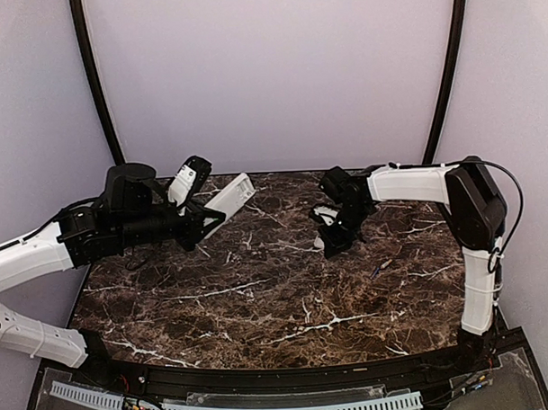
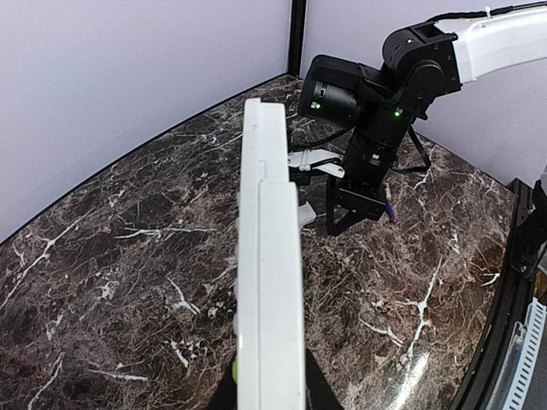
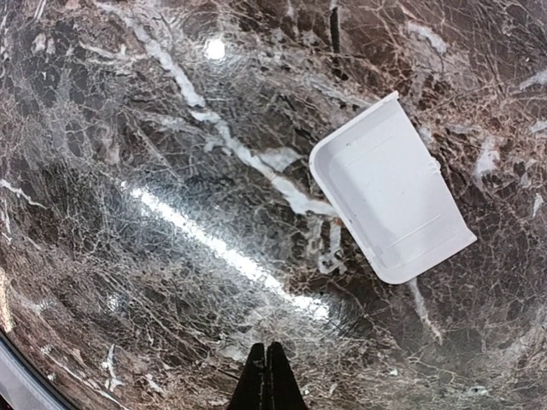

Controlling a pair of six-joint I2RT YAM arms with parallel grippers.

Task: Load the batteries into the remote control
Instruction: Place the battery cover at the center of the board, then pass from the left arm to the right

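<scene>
The next job, I think, is to pick up a battery (image 1: 379, 270); it is a thin dark stick lying flat on the worktop (image 1: 259, 304), near the right end effector (image 1: 333, 245) and a bit closer to that arm's base; I can see another one end to end with it. To do it well, the right end effector should first open its fingers, then go over the battery, come down with one finger on each long side, and squeeze it round the middle so it does not roll away; it is small and round, so a slow, gentle pinch looks best. The white battery cover (image 3: 391, 190) lies flat on the worktop just beside that end effector, so it should take care not to bump it. The left end effector (image 2: 269, 395) should hold the remote control (image 2: 269, 282) steady; I cannot tell which way the battery slot faces. Right now the right end effector is closed tight with nothing in it; it hangs just above the worktop and touches nothing I can see. The left end effector is clamped on one end of the remote control, which sticks out in the air, off the worktop, on the left side
</scene>
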